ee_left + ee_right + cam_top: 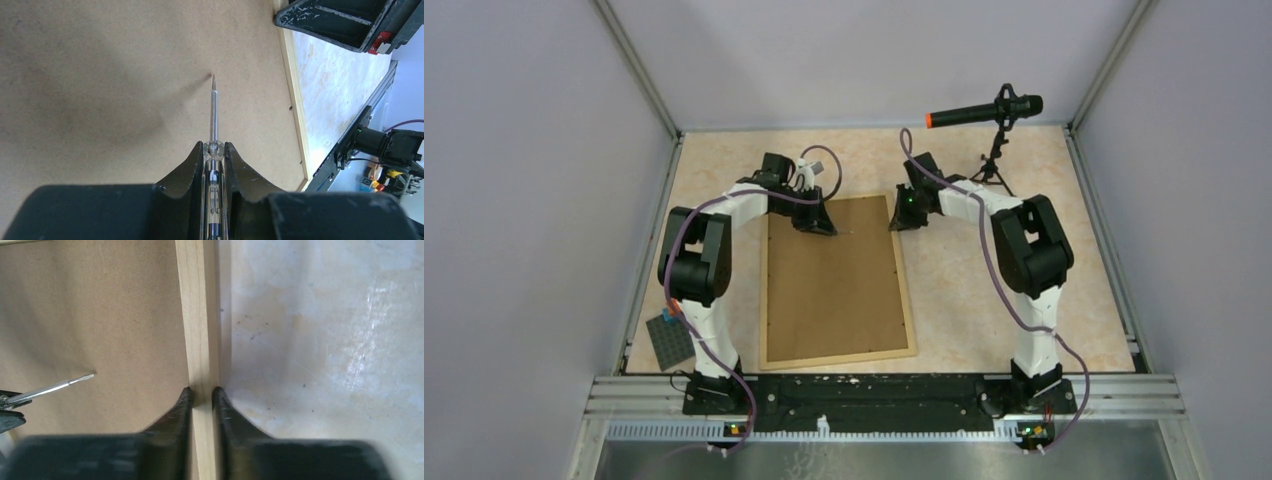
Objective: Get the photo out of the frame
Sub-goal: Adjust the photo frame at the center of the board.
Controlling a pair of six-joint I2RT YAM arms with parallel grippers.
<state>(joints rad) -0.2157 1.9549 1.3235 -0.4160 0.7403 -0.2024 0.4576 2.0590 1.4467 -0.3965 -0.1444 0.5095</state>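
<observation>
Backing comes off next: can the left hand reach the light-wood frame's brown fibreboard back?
Likely yes: the left hand, gripping a clear-handled metal screwdriver, sits over the bare fibreboard, nothing between them.

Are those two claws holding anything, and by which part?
The left claw grips a screwdriver by its clear handle. The right claw pinches the frame by its wooden side rail.

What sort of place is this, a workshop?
Probably a robotics lab booth: grey walls enclose the table, a left arm and right arm are bolted at its edge, and a microphone stands on a tripod.
</observation>
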